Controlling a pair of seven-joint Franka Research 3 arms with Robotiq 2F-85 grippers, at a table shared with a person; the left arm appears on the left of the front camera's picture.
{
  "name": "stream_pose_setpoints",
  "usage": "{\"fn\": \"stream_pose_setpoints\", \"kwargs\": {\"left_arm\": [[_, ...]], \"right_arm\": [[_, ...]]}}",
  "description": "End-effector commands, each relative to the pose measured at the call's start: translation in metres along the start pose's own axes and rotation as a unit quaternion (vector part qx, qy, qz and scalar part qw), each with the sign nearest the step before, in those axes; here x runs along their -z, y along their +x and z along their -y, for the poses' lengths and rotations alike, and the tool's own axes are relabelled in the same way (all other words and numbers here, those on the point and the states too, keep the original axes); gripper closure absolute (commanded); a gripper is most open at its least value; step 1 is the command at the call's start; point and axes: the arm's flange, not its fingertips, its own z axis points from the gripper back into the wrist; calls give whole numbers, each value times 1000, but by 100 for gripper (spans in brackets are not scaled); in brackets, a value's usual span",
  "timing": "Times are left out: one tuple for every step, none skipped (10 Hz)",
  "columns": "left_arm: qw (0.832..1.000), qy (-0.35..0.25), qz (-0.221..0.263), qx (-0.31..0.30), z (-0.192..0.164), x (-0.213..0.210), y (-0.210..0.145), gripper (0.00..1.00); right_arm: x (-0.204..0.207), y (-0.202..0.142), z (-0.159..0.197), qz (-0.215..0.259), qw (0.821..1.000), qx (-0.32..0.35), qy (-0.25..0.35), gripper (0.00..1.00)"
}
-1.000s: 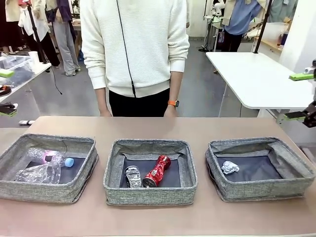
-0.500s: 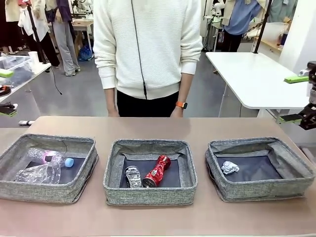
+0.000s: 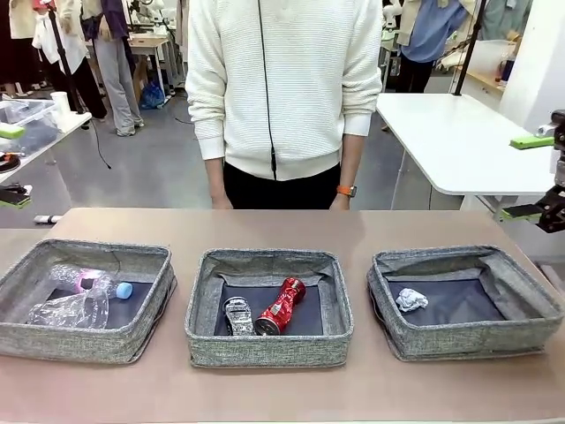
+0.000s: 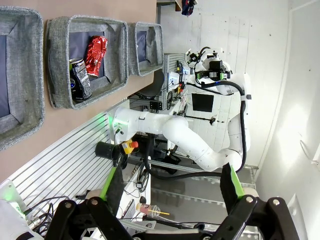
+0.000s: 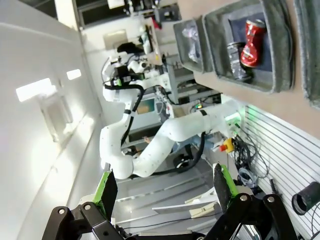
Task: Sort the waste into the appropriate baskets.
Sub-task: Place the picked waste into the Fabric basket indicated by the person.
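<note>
Left grey woven fabric basket [image 3: 84, 300] holds the clear plastic bottle [image 3: 88, 283] and crumpled container, hard to separate; cans sit in the middle basket [image 3: 269, 305], paper ball [image 3: 410, 300] right. Left gripper [image 4: 172, 187] and right gripper [image 5: 162, 187] both spread wide, empty.

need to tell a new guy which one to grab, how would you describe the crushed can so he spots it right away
Look at the middle basket of the three grey ones on the table. Two cans lie side by side on its dark base. The crushed can is the red one on the right, pinched in at its middle, with the black-and-silver can beside it.
</note>
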Motion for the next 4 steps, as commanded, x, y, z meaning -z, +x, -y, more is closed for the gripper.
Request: {"fn": "stream_pose_setpoints", "kwargs": {"left_arm": [[1000,-7,0,-4,5,1,-1,0],[1000,-7,0,-4,5,1,-1,0],[1000,-7,0,-4,5,1,-1,0],[1000,-7,0,-4,5,1,-1,0]], "right_arm": [[0,2,-3,-2,1000,-14,11,0],[0,2,-3,-2,1000,-14,11,0],[0,2,-3,-2,1000,-14,11,0],[0,2,-3,-2,1000,-14,11,0]]}}
